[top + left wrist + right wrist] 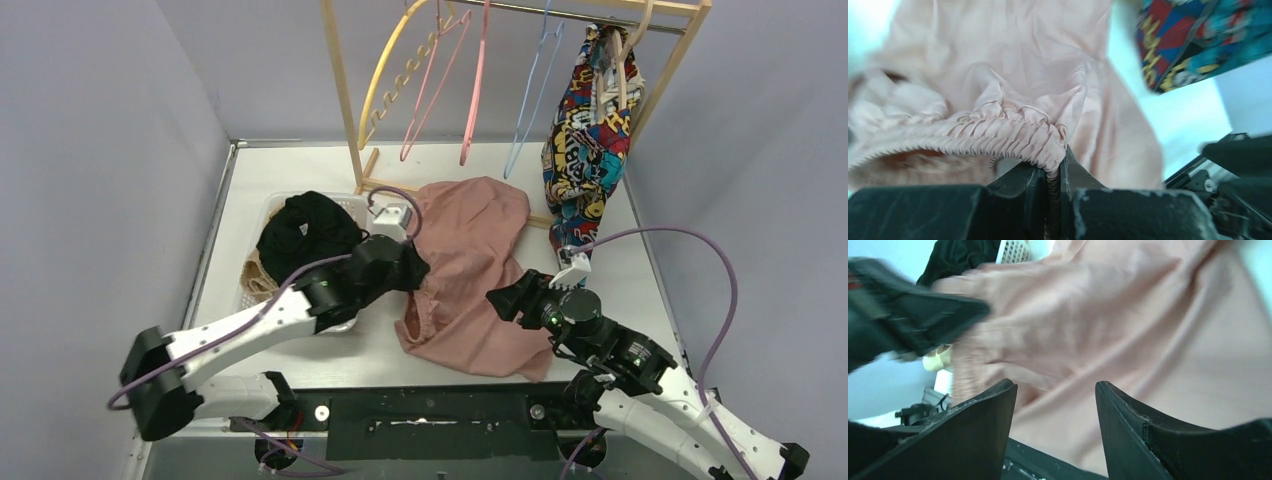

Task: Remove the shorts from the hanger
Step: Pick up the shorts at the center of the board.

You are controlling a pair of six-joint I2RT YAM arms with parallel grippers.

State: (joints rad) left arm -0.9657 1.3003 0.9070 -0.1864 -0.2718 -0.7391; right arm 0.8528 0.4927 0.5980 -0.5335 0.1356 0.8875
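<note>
Dusty pink shorts (470, 270) lie spread on the table, off any hanger. My left gripper (418, 270) is shut on their gathered elastic waistband (1013, 137) at the left edge of the cloth; the band is pinched between the two black fingers (1074, 170). My right gripper (505, 300) sits at the right edge of the pink shorts (1128, 340), open, with nothing between its fingers (993, 410). Black shorts (305, 228) and a beige-tan pair (258, 277) lie in the white basket (352, 207). Patterned multicoloured shorts (585, 140) hang on a hanger (630, 50) at the right of the rack.
A wooden clothes rack (342, 95) stands at the back with several bare hangers: yellow (385, 75), pink (440, 75) and light blue (535, 90). Grey walls close in on both sides. A purple cable (700, 245) loops by the right arm.
</note>
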